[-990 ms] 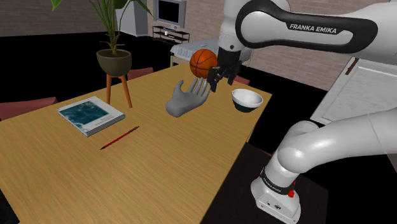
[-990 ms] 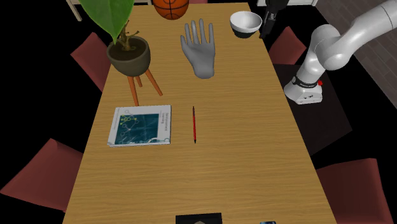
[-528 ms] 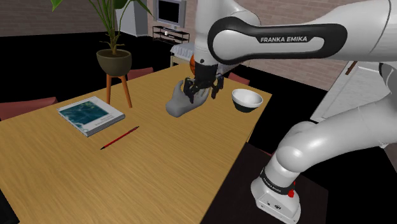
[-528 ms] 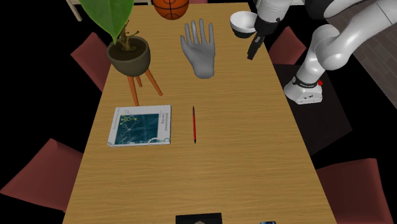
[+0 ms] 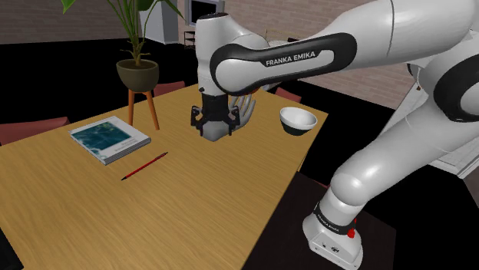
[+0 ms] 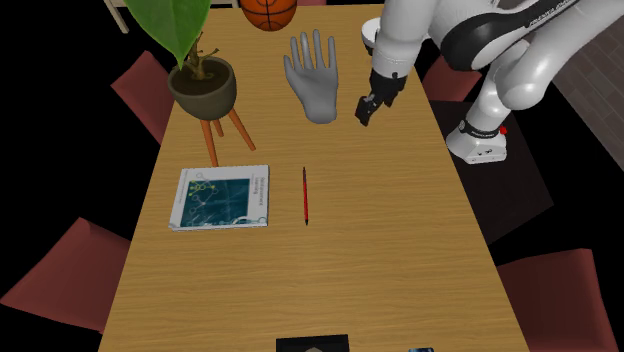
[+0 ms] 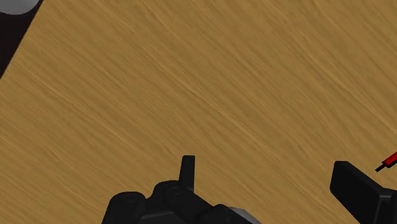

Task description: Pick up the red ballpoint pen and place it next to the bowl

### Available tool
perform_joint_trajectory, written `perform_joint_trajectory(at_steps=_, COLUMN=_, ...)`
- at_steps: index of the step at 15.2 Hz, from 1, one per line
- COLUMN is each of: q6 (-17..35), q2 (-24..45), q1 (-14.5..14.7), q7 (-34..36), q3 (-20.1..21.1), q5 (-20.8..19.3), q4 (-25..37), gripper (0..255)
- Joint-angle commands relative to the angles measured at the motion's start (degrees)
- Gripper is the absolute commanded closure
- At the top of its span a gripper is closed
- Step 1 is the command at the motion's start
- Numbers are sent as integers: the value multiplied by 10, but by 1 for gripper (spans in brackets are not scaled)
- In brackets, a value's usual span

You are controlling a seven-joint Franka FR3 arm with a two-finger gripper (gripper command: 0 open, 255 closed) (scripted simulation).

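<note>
Hovering gripper (image 5: pixel 215 127) above table (image 5: pixel 199 207), fingers spread apart and gripping nothing, well apart from book (image 5: pixel 109 139). Locating red ballpoint pen (image 5: pixel 144 166) lying flat just beside book, on its gripper-ward side. Advising for the reach: aligning fingers crosswise to the thin barrel, centring on mid-length, lowering close to the wood before closing, avoiding nudging pen toward book. Reserving bowl (image 5: pixel 298 120), far from book, for placing.

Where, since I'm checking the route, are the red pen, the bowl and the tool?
red pen (image 6: pixel 305 196), second exterior view, middle of its barrel.
bowl (image 5: pixel 296 129), shoulder view, its outer wall.
tool (image 6: pixel 362 115), second exterior view, midway between its fingertips.
</note>
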Motion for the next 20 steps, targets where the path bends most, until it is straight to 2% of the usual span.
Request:
perform_joint_trajectory(at_steps=1, q6=17, q2=48, q1=-11, q7=71, q3=25, q5=-15, q4=23, gripper=0)
perform_joint_trajectory(at_steps=5, q6=39, q2=160, q1=-22, q7=209, q3=60, q5=-72, q4=88, gripper=0)
perform_joint_trajectory(at_steps=8, q6=45, q2=247, q1=-10, q7=309, q3=64, q5=-123, q4=146, gripper=0)
perform_joint_trajectory(at_steps=12, q6=43, q2=354, q1=26, q7=421, q3=42, q5=-179, q4=234, gripper=0)
perform_joint_trajectory(at_steps=17, q6=29, q2=474, q1=78, q7=526, q3=-1, q5=-219, q4=361, gripper=0)
perform_joint_trajectory(at_steps=20, q6=42, q2=484, q1=81, q7=532, q3=-6, q5=-223, q4=359, gripper=0)
